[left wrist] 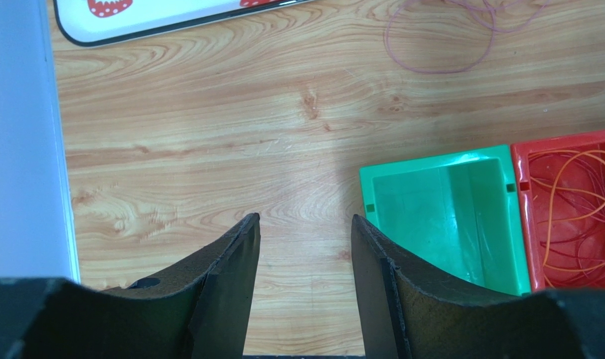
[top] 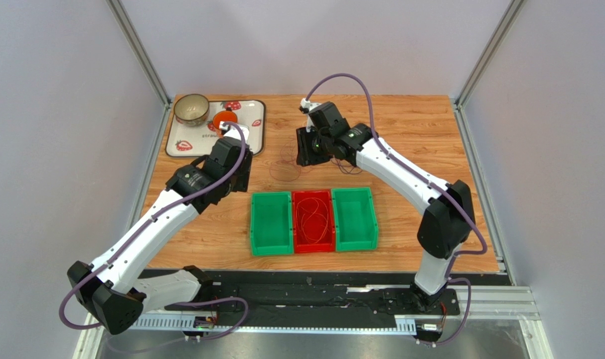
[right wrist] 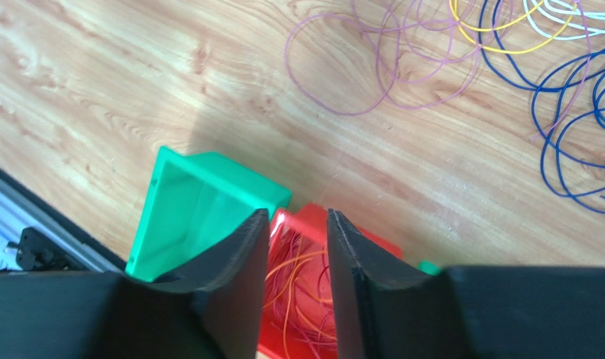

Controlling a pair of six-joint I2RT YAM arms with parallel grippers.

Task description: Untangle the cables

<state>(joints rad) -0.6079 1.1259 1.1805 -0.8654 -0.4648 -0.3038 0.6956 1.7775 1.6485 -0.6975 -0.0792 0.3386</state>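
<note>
**Wooden table [top: 208,239]: sorting part done, arms unloaded**

Orange-red cables [left wrist: 575,217] lie in the red bin [top: 313,194], apparently grouped by colour; loose cables [right wrist: 433,52] sprawl tangled on the wood beyond. Both left gripper [left wrist: 304,221], well parted, and right gripper [right wrist: 298,215], narrowly parted, hold nothing. Bin rims hem the near side; bare wood opens leftward.

A tray [top: 250,132] holds a bowl [top: 192,109]; a red bin [top: 313,194] sits between green bins [top: 272,224].

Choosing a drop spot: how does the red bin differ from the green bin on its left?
The red bin holds orange and red cables; the green bin looks empty. The red bin sits mid-row, the green bin at the left end. Both are open-topped, same shape.
</note>
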